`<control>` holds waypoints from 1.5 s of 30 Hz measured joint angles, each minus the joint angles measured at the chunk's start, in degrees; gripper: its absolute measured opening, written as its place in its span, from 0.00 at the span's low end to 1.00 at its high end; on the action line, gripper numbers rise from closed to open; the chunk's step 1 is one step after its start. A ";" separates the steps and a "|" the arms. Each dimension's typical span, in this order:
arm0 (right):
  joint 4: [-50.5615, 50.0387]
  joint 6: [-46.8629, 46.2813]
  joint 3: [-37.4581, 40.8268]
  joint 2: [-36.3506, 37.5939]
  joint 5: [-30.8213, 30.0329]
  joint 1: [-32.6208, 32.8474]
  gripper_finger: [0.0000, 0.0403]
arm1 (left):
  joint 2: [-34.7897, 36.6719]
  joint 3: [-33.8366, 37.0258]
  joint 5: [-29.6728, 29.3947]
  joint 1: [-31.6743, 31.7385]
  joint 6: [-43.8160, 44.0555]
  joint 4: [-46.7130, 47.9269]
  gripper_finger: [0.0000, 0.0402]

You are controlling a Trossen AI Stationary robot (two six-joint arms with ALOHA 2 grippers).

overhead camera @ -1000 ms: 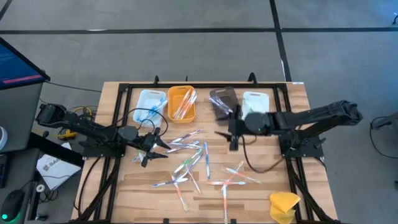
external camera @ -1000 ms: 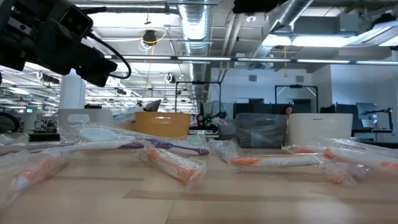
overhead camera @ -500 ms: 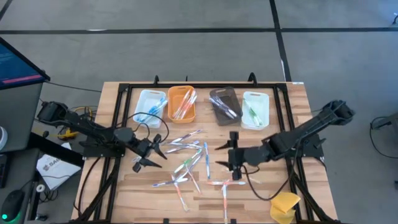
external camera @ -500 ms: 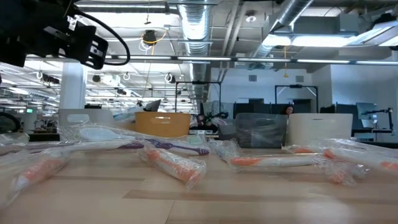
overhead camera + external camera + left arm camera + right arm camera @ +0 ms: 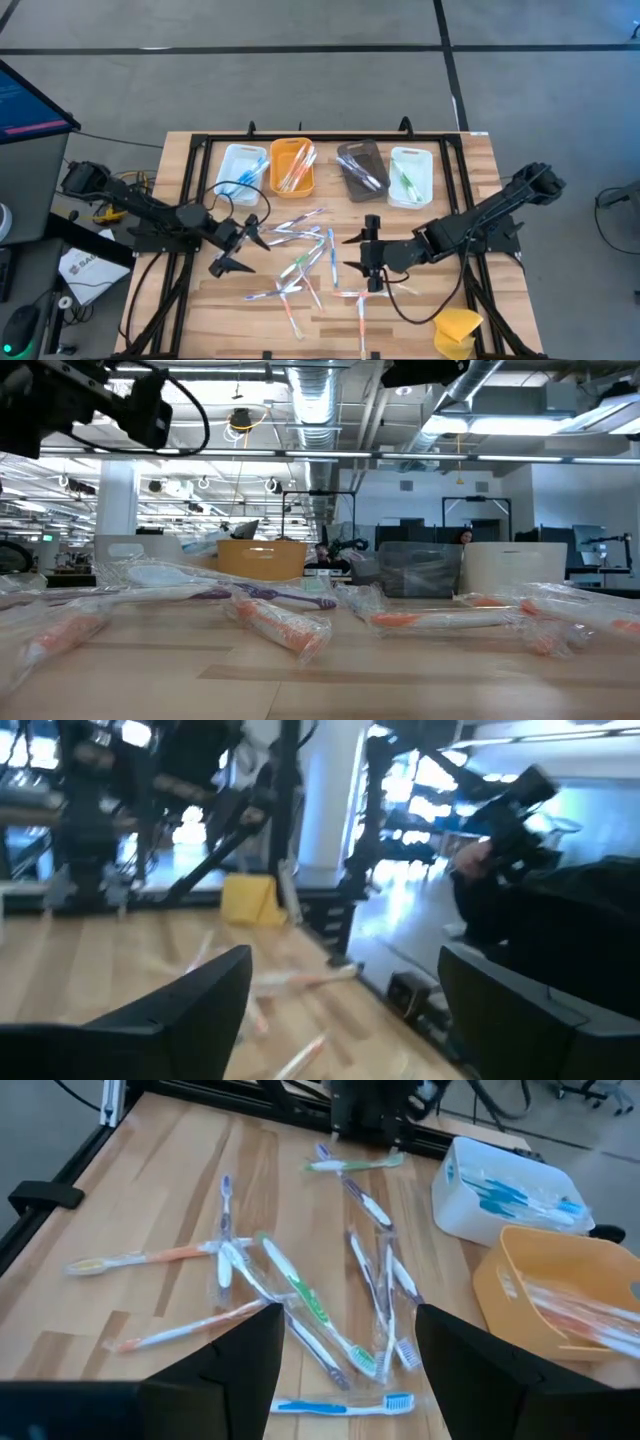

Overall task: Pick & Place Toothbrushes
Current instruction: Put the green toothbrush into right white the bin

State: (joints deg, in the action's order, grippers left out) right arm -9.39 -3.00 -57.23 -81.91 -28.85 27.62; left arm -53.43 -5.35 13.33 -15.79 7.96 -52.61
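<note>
Several toothbrushes [image 5: 305,258], most in clear wrappers, lie scattered flat on the wooden table's middle. They show under my right gripper in the right wrist view [image 5: 300,1295] and in the low view [image 5: 280,622]. My left gripper [image 5: 243,245] hovers left of the pile, open wide and pointing level, with nothing between its fingers [image 5: 340,1010]. My right gripper [image 5: 352,253] hangs over the pile's right part, tilted down toward it. It is open and clear of the toothbrushes [image 5: 345,1370].
Along the far edge stand four small trays holding toothbrushes: white [image 5: 240,168], orange [image 5: 291,166], dark brown [image 5: 359,168] and white [image 5: 410,174]. A yellow sponge-like lump [image 5: 457,330] sits at the near right corner. A black frame [image 5: 200,150] rims the table.
My right gripper has swung from in front of the far trays toward the table's near edge and down, and now hangs over the scattered toothbrushes. My left gripper has tipped upward to level and opened wider. No toothbrush has moved.
</note>
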 joint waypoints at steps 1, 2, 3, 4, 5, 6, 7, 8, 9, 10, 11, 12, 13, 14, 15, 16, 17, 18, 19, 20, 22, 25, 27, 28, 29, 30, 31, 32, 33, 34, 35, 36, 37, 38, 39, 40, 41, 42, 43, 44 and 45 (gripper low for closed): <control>-0.02 -0.05 0.00 0.00 0.01 0.00 0.55 | 0.00 -0.01 0.00 -0.71 -0.28 -0.65 0.80; -0.04 -0.06 0.00 0.00 0.01 0.02 0.55 | 0.00 0.01 0.05 -1.44 -0.69 -1.06 0.81; -0.04 -0.08 0.00 0.00 0.01 0.02 0.55 | 0.00 0.01 0.03 -2.12 -1.54 -1.15 0.82; -0.04 -0.15 0.00 0.00 0.01 0.02 0.55 | 0.00 0.01 -0.06 -2.70 -1.54 -1.13 0.82; -0.04 -0.32 0.00 0.00 0.01 0.02 0.55 | 0.00 0.01 -0.78 -3.41 -1.19 -1.12 0.82; -0.04 -0.48 0.00 0.00 0.01 0.02 0.55 | 0.00 0.00 -2.07 -4.16 -0.41 -1.13 0.82; -0.04 -0.54 0.00 0.00 0.01 0.02 0.55 | 0.00 -0.01 -3.80 -5.02 -0.15 -1.10 0.81; -0.04 -0.53 0.00 0.00 0.01 0.02 0.55 | 0.00 -0.12 -5.90 -5.86 -0.13 -1.03 0.81; -0.04 -0.55 0.00 0.00 0.03 0.02 0.55 | -0.02 -0.42 -8.31 -6.76 -0.28 -0.91 0.80; -0.04 -0.72 0.00 0.00 0.02 0.02 0.55 | -0.09 -0.84 -10.19 -7.67 -0.60 -0.93 0.79; -0.06 -1.08 0.00 0.00 0.03 0.02 0.55 | -0.65 -1.41 -11.51 -8.54 -1.52 -1.14 0.78; -0.18 -1.50 0.00 0.00 0.03 0.02 0.55 | -1.49 -2.22 -12.35 -9.36 -2.22 -1.12 0.77; -0.26 -1.59 0.00 0.00 0.03 0.02 0.55 | -2.39 -2.91 -12.94 -10.35 -3.06 -0.97 0.76; -0.24 -1.60 0.00 0.00 0.03 0.05 0.55 | -3.54 -3.78 -13.09 -11.22 -3.82 -0.89 0.76; -0.24 -1.61 0.00 0.00 0.03 0.13 0.55 | -5.06 -4.90 -13.18 -12.06 -4.78 -0.88 0.75; -0.24 -1.62 0.00 0.00 0.12 0.17 0.55 | -6.87 -6.00 -13.19 -12.78 -5.65 -0.89 0.75; -0.26 -1.66 0.00 0.00 0.27 0.17 0.55 | -8.63 -7.09 -13.21 -13.35 -6.48 -0.65 0.75; -0.26 -2.07 0.00 0.00 0.33 0.17 0.55 | -10.41 -8.25 -13.21 -13.90 -7.33 -0.06 0.75; -0.36 -2.84 0.00 0.00 0.41 0.17 0.55 | -12.23 -9.33 -13.25 -14.36 -7.63 0.05 0.75; -0.61 -3.74 0.00 0.00 0.44 0.17 0.55 | -14.01 -10.51 -13.30 -14.56 -7.73 0.05 0.75; -1.21 -5.24 0.00 0.00 0.47 0.17 0.55 | -17.05 -12.75 -13.37 -14.86 -7.75 -0.04 0.75; -1.22 -6.09 0.77 0.04 1.51 0.42 0.55 | -19.56 -14.52 -13.39 -14.92 -7.78 -0.09 0.75; -1.46 -6.25 1.07 0.04 1.82 0.46 0.55 | -20.11 -14.57 -14.03 -14.37 -8.01 0.85 0.75; -1.29 -6.96 1.09 0.04 1.92 0.50 0.55 | -20.24 -14.57 -15.22 -14.14 -8.06 1.69 0.75; -1.09 -8.21 1.09 0.04 1.94 0.54 0.55 | -20.17 -14.57 -16.97 -14.02 -8.06 3.11 0.75; -0.99 -9.81 1.09 0.04 1.95 0.55 0.55 | -20.03 -14.55 -18.98 -13.91 -8.04 4.55 0.75; -0.97 -11.44 1.09 0.04 1.97 0.55 0.55 | -20.00 -14.51 -20.70 -13.86 -7.94 5.45 0.75; -0.95 -12.39 1.09 0.04 1.95 0.51 0.55 | -20.00 -14.51 -22.07 -13.86 -7.86 6.07 0.75; -0.89 -12.56 1.09 0.04 1.95 0.50 0.55 | -19.98 -14.51 -22.99 -13.84 -7.87 6.36 0.75; -0.83 -12.86 1.09 0.04 1.86 0.49 0.55 | -19.98 -14.51 -23.21 -13.86 -7.96 6.39 0.75; -0.60 -13.55 1.09 -0.22 1.76 0.32 0.55 | -19.96 -14.51 -23.24 -13.86 -8.06 6.37 0.75; 0.90 -13.98 1.08 -1.07 1.72 -0.21 0.55 | -19.96 -14.51 -23.19 -13.86 -8.10 6.34 0.75; 2.61 -14.01 1.05 -2.11 1.74 -0.66 0.55 | -19.96 -14.51 -23.22 -13.86 -8.12 6.36 0.75; 3.89 -13.63 1.11 -3.20 1.87 -0.98 0.55 | -19.82 -14.51 -23.20 -13.86 -8.12 6.42 0.75; 6.13 -13.09 1.22 -4.53 2.17 -1.33 0.55 | -19.44 -14.51 -23.21 -13.86 -8.02 6.71 0.75; 9.29 -12.38 1.15 -6.09 3.15 -1.78 0.55 | -18.81 -14.51 -23.20 -13.86 -7.23 7.29 0.75; 11.71 -11.35 0.96 -7.79 4.75 -2.22 0.55 | -17.92 -14.51 -23.21 -13.86 -5.83 8.26 0.75; 12.92 -9.38 0.99 -9.31 6.22 -2.53 0.55 | -16.94 -14.51 -23.26 -13.86 -4.40 9.34 0.75; 14.27 -7.00 1.14 -10.97 6.56 -2.81 0.55 | -15.86 -14.51 -23.62 -13.81 -3.23 10.56 0.75; 15.57 -5.36 0.84 -12.71 6.79 -3.23 0.55 | -14.41 -14.51 -24.47 -13.81 -2.17 12.40 0.75; 15.83 -4.27 0.22 -14.32 6.96 -3.73 0.55 | -12.81 -14.51 -25.26 -13.81 -1.23 14.39 0.75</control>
State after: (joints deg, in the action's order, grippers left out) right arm 6.44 -7.27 -57.02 -96.23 -21.89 23.89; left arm -66.24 -19.86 -11.93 -29.61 6.72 -38.21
